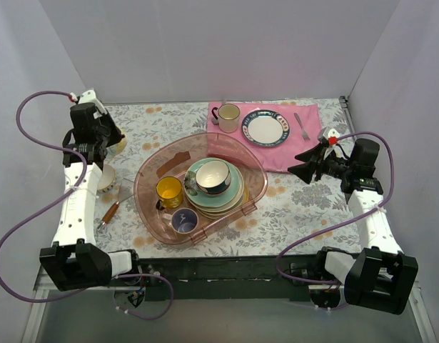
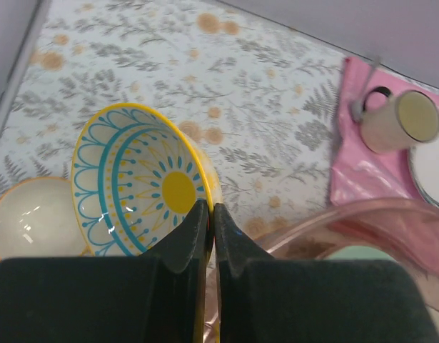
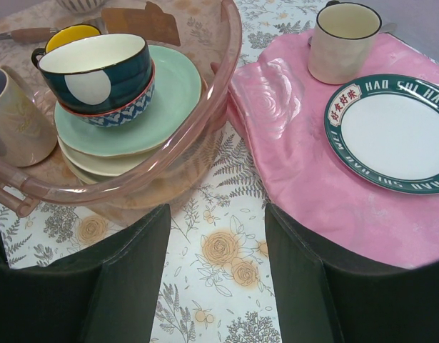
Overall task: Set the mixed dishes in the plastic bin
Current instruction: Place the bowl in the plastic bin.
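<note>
Rm: plain pale walls [image 1: 205, 43] on 3 sides. Table [image 1: 305, 207] wears a grey-leaf, orange-flower print.

Plastic bin [image 1: 143, 187]: translucent pink, rounded corners, flat rim, at table centre. Pink cloth [image 1: 280, 156] lies at 1 o'clock, its near-left edge meeting the bin's rim. On it are a blue-rimmed white plate [image 1: 265, 128], a cream mug [image 1: 228, 117] at the plate's 9 o'clock, and a fork [image 1: 302, 126] at its 3.

Hard to read:
- The cream plates [image 3: 98, 163] under the stack show rims only, so which is which can't be told.
- A brown patch [image 1: 173, 161] shows at the bin's far side; in or under the bin, can't tell.
- The pale bowl [image 2: 33, 218] at 9 o'clock is partly covered by the L arm.
- A wooden-handled utensil [image 1: 108, 211] lies beside that bowl, its blade unclear.

Dishes in the bin, stacked on the R side: large mint-green plate [image 1: 237, 187] on top of the cream plates, then the small red-and-blue patterned bowl [image 3: 126, 114], w/ a dark teal bowl [image 1: 215, 176] nested in it. Yellow mug [image 1: 168, 191] stands at the stack's 9 o'clock. Grey mug [image 1: 183, 220], blue inside, stands at its 7.

Left gripper [image 2: 208, 207], at 10 o'clock outside the bin, is pinched tight on the rim of a yellow-and-teal bowl [image 2: 133, 186], which is tipped on edge. Right gripper [image 3: 218, 209], at 3 o'clock, has jaws spread w/ nothing between, over the cloth's near-right edge.
</note>
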You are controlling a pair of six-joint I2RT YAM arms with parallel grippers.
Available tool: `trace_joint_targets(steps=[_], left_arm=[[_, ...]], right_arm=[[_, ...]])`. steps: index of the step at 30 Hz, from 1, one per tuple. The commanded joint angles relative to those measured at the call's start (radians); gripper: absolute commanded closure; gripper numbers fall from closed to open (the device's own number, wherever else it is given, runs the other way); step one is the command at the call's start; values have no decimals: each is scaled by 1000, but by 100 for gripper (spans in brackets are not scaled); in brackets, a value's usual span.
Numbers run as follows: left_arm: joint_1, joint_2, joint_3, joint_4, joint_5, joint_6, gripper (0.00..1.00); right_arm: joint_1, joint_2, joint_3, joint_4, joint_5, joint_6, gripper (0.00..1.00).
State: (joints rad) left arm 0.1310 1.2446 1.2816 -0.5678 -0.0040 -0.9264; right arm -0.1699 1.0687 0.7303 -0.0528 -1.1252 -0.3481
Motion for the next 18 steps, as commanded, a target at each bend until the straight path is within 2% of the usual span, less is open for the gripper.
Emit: trace_joint_targets(steps=[1,2,5,11,15,16,18], left_arm=[[-111,-69,74,36,123,72,100],[-117,-85,74,49,139,78,100],[-232,-111,71,74,193,83,100],[-447,-148,39,140,194,95,100],[-620,-151,9,170,131,123,100],[-693,-149,-2,181,119,132,100],[-775,-143,-25,209,47,161,100]], right_arm=[[-8,-13,29,19,-10,-11,37],[-8,-10,31,19,-12,-9,37],[-8,-3,66,-37,13,-54,37],[-8,46,262,-326,44,-221,37],[-6,99,424,-479,25,-235,37],[-6,114,460,-536,13,-227,36],[1,163,570,-570,1,-159,36]])
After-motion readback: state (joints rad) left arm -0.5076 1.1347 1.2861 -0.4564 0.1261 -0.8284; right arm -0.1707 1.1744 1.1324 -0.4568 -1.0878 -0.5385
